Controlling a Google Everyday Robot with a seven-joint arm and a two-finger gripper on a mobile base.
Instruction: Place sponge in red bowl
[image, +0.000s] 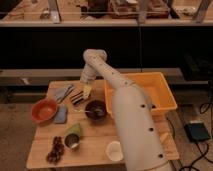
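Plainly, we see the sponge (61, 115) lying flat on the table (95, 135), just beside the right edge of the red bowl (44, 110); whether the two touch we cannot tell. The red bowl stands upright near the table's left edge, and we can make out nothing inside it. Nothing grips the sponge. Behind it, towards the far side of the table, lies a crumpled blue-grey cloth (63, 92), and right of that a small black-and-white striped object (76, 97). The pincer (87, 93) hangs over the far middle of the table, just right of the striped object and behind the dark bowl (95, 109), well apart from the sponge. We take its pale fingers to be spread wide, pointing down, with nothing between them that we can see; whether their tips touch the table we cannot say. The pale arm (131, 117) rises from the lower right, bends at an elbow above the table and drops to the pincer. An orange bin (165, 95) sits on the right side of the table. Nearer the front edge we find a green object (75, 129) next to a small cup (72, 142), a dark brown cluster (54, 150) and a white cup (115, 150).
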